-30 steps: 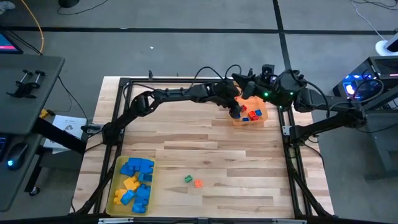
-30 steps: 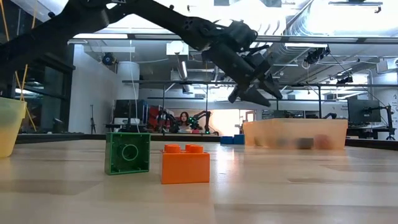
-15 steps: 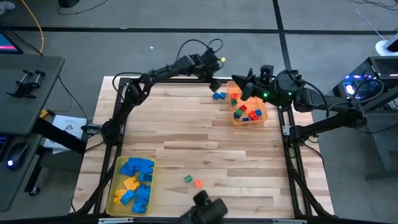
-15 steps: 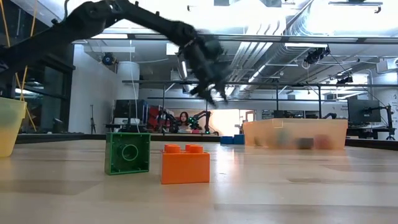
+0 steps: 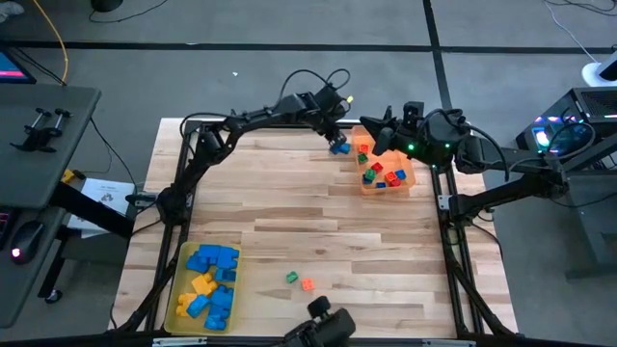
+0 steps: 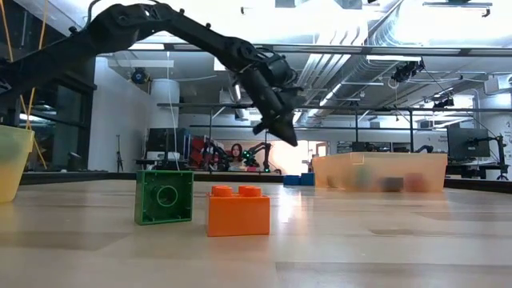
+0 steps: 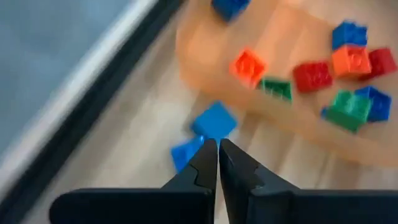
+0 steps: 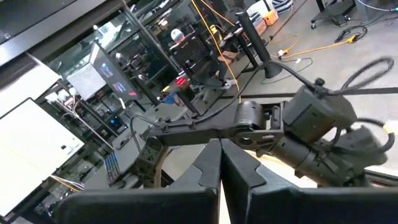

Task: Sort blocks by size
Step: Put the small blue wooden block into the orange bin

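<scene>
- Table [image 5: 318, 241] — yellow tray [image 5: 204, 286] at my near left corner, full of big blue and yellow blocks [image 5: 210, 280].
- Orange tray [image 5: 388, 171] at the far right holds small blocks [image 5: 386, 173].
- My left gripper [image 5: 335, 136] hangs over a blue block [image 5: 339, 148] just beside that tray, fingers pressed together, empty.
- My right gripper [image 8: 219, 163] waits raised high over the back of the orange tray, pinched closed.
- Green cube [image 5: 291, 278] and orange cube [image 5: 308, 284] lie near the front — loose.

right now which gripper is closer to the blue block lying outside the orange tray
Left. The left gripper hangs just above the blue block; the right gripper sits high over the back of the orange tray.
</scene>
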You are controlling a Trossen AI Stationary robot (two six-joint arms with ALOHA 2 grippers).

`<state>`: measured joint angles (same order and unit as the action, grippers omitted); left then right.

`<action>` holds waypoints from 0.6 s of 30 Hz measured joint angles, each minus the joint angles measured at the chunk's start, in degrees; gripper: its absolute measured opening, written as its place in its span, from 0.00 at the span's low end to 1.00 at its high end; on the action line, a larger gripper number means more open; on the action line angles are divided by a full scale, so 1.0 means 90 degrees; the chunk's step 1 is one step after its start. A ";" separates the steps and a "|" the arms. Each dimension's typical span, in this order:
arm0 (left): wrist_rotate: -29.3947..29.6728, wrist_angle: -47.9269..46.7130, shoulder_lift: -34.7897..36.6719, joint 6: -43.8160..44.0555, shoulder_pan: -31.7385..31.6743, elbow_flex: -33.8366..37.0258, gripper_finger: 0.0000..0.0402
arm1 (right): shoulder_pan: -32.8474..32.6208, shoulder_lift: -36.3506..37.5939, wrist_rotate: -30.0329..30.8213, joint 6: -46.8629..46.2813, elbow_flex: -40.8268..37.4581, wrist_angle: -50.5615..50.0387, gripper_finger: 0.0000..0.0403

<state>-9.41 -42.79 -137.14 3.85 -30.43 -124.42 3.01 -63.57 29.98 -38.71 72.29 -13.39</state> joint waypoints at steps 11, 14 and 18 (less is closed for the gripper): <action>0.0044 0.0700 -0.0443 -0.1856 0.0410 -0.0001 0.00 | -0.0007 -0.0002 0.0002 -0.0387 0.0000 -0.0109 0.00; 0.0079 0.0836 -0.0602 -0.1831 0.0392 0.0007 0.00 | -0.0012 -0.0002 0.0006 -0.0431 0.0000 -0.0117 0.00; 0.0137 0.1215 -0.0624 -0.1835 0.0383 -0.0001 0.00 | -0.0015 -0.0002 0.0005 -0.0433 0.0000 -0.0192 0.00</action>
<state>-8.19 -31.85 -142.76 -12.66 -26.98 -124.42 2.87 -63.59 30.02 -42.61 72.29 -15.11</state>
